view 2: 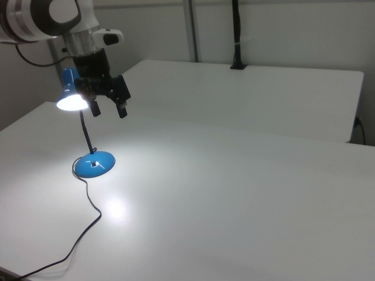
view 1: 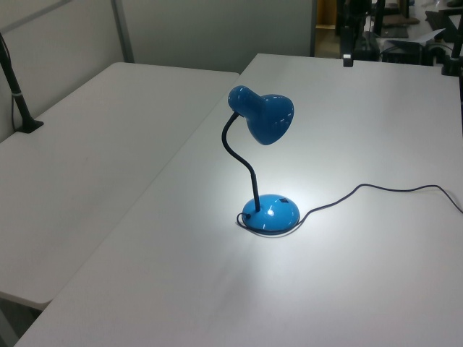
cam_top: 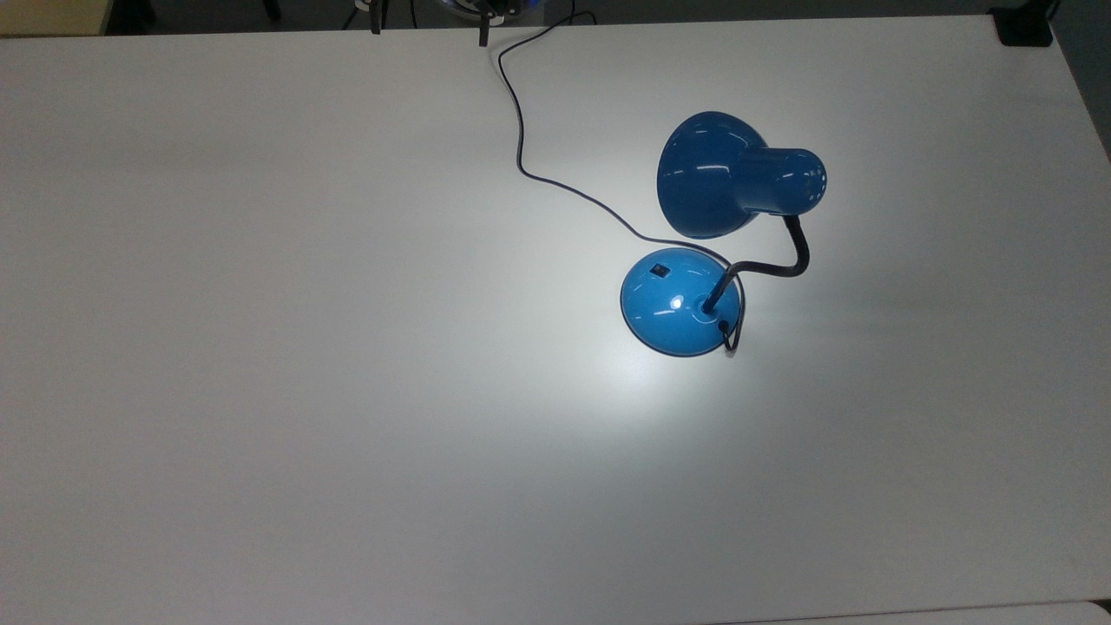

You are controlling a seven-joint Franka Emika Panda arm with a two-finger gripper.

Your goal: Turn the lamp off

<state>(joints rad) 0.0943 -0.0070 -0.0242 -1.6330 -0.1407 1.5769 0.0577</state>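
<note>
White arm with dark grey joint bands, black wrist, and a black two-fingered claw.

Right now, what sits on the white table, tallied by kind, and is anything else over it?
Lamp, blue, lit: 1
Power cord, black, trailing from the lamp's base: 1
Gripper, fingers apart, above the table: 1
Total: 3

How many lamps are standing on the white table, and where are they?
1. The lamp stands on the white table, toward the top view's right, lit, with its cord running to the far edge. Nothing seems hidden.
</note>
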